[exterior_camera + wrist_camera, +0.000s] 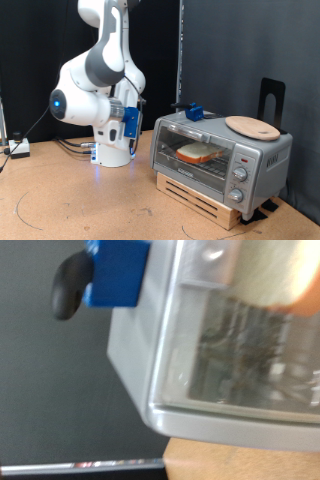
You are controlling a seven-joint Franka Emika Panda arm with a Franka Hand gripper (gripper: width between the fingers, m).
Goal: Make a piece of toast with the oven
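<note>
The oven stands on a low wooden pallet at the exterior view's right with its glass door shut. The piece of toast lies on the rack inside, seen through the glass. My gripper's hand hangs beside the arm's base, left of the oven and apart from it, holding nothing that I can see. Its fingers do not show in the wrist view. The wrist view is blurred: it shows the oven's corner and glass, with a pale, orange-edged shape behind the glass that looks like the toast.
A round light wooden plate lies on top of the oven. A blue block with a black knob sits at the oven's top rear corner, and also shows in the wrist view. A black stand rises behind. Cables lie by the arm's base.
</note>
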